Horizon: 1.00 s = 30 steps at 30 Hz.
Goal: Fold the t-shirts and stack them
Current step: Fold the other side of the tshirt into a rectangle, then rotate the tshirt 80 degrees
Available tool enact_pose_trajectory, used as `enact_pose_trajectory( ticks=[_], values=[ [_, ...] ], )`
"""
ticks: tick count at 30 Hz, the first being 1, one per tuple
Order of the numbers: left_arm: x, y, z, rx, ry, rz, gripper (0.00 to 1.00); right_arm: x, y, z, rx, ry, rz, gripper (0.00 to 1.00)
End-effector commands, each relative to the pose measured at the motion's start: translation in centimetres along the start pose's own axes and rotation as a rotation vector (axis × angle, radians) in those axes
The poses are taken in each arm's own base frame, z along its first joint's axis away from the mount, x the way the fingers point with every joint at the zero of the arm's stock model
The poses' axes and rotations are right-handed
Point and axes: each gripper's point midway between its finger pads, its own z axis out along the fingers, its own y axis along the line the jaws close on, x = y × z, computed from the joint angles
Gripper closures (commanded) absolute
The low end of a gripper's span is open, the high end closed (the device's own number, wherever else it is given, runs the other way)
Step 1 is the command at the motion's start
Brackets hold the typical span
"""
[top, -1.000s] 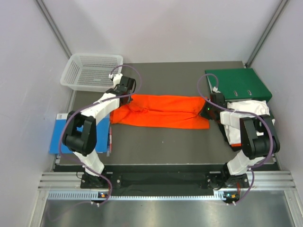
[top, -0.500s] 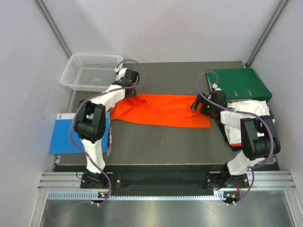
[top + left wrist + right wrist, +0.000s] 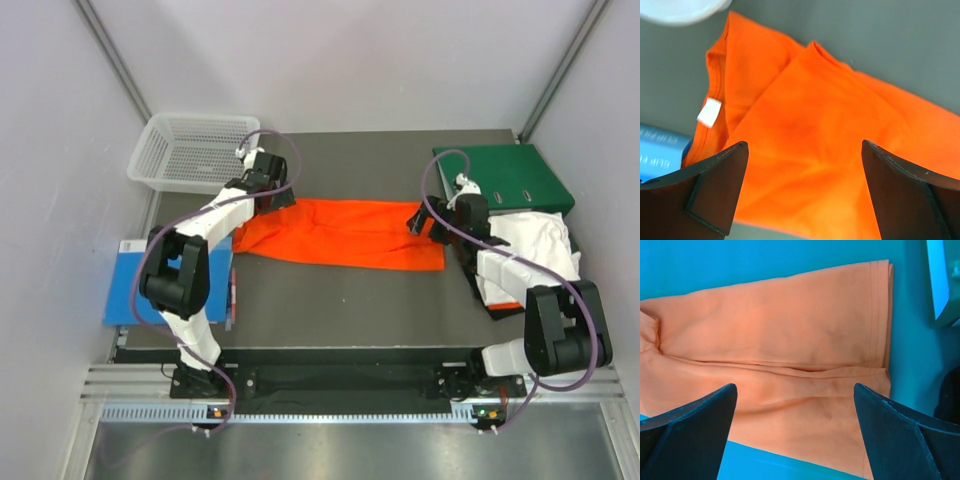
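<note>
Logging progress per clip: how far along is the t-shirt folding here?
Done: the orange t-shirt lies on the table folded lengthwise into a long band. In hand: nothing; the left gripper and right gripper hang open over its two ends. Left: folding that band across and stacking it, probably with the white t-shirt lying beside the green binder; whether that one is folded I cannot tell.

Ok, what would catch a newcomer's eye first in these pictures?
A bright orange t-shirt lies folded into a long band across the dark table. The left gripper and right gripper hang open over its two ends. A green binder lies at the far right, a white basket at the far left corner.
</note>
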Motion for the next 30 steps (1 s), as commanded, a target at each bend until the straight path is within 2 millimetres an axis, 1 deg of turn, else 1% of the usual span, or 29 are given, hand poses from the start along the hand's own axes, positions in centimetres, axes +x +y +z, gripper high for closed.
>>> enact_pose_trajectory(
  ticks=[1, 2, 3, 4, 5, 6, 7, 8, 9, 10, 11, 12, 13, 14, 15, 16, 17, 18, 19, 20, 25, 28, 30],
  values=[
    [-0.2, -1.3, -3.9, 0.112, -0.048, -0.042, 0.01, -3.1, 1.9, 0.0, -0.009, -0.063, -0.111, 0.00],
    [0.5, -1.7, -4.4, 0.123, -0.045, -0.032, 0.01, -4.2, 2.6, 0.1, -0.007, -0.079, -0.128, 0.00],
    [1.5, -1.3, -5.0, 0.121, -0.033, -0.033, 0.01, -4.1, 2.4, 0.4, 0.029, -0.068, -0.147, 0.00],
    [2.1, -1.3, -5.3, 0.121, -0.022, -0.035, 0.01, -3.3, 2.8, 1.2, 0.047, -0.035, -0.187, 0.00],
    [2.9, -1.3, -5.6, 0.122, -0.008, -0.035, 0.01, -4.7, 3.7, 1.6, 0.057, -0.056, -0.207, 0.00],
    [3.9, -0.8, -5.9, 0.112, 0.011, -0.054, 0.01, -4.2, 3.4, 2.0, 0.108, -0.026, -0.235, 0.00],
    [4.8, -0.6, -6.0, 0.112, 0.035, -0.055, 0.01, -3.5, 2.8, 3.1, 0.145, 0.011, -0.260, 0.00],
    [5.3, -0.4, -6.1, 0.107, 0.044, -0.058, 0.01, -4.8, 3.4, 3.6, 0.156, -0.008, -0.269, 0.00],
    [6.3, 0.3, -6.0, 0.091, 0.060, -0.062, 0.01, -4.7, 2.9, 4.0, 0.192, 0.007, -0.283, 0.00],
    [6.8, 0.9, -6.0, 0.066, 0.068, -0.053, 0.01, -4.1, 2.2, 5.0, 0.220, 0.036, -0.295, 0.00],
    [7.1, 1.6, -6.0, 0.034, 0.068, -0.047, 0.01, -5.2, 2.3, 5.4, 0.237, 0.018, -0.302, 0.00],
    [7.6, 2.0, -5.9, 0.010, 0.075, -0.049, 0.01, -5.2, 2.0, 5.7, 0.258, 0.027, -0.315, 0.00],
    [8.2, 2.6, -6.0, -0.012, 0.093, -0.041, 0.01, -4.8, 1.6, 6.5, 0.275, 0.046, -0.329, 0.00],
    [8.4, 2.9, -5.9, -0.026, 0.099, -0.037, 0.01, -5.6, 1.9, 6.9, 0.278, 0.032, -0.335, 0.01],
    [8.9, 3.2, -5.8, -0.043, 0.113, -0.033, 0.01, -5.5, 1.8, 7.3, 0.289, 0.044, -0.345, 0.01],
    [9.2, 3.5, -5.7, -0.058, 0.121, -0.025, 0.01, -5.0, 1.4, 8.2, 0.301, 0.067, -0.366, 0.01],
    [9.7, 4.2, -5.6, -0.090, 0.136, -0.013, 0.01, -6.0, 2.0, 8.7, 0.298, 0.050, -0.374, 0.01],
    [10.1, 4.4, -5.3, -0.103, 0.149, -0.008, 0.01, -5.9, 2.0, 9.0, 0.306, 0.066, -0.390, 0.01],
    [10.3, 4.5, -5.1, -0.110, 0.155, -0.006, 0.01, -5.3, 1.5, 9.9, 0.323, 0.089, -0.411, 0.01],
    [10.4, 4.5, -5.0, -0.113, 0.159, -0.003, 0.01, -6.4, 1.9, 10.2, 0.326, 0.073, -0.413, 0.01],
    [11.7, 4.2, -3.6, -0.125, 0.205, 0.008, 0.01, -5.9, 1.2, 11.8, 0.356, 0.107, -0.443, 0.02],
    [12.4, 4.2, -2.8, -0.141, 0.230, 0.021, 0.01, -5.3, 0.8, 12.2, 0.373, 0.128, -0.445, 0.06],
    [12.8, 4.3, -2.3, -0.158, 0.246, 0.032, 0.01, -5.0, 0.3, 12.2, 0.386, 0.138, -0.448, 0.14]
  ],
)
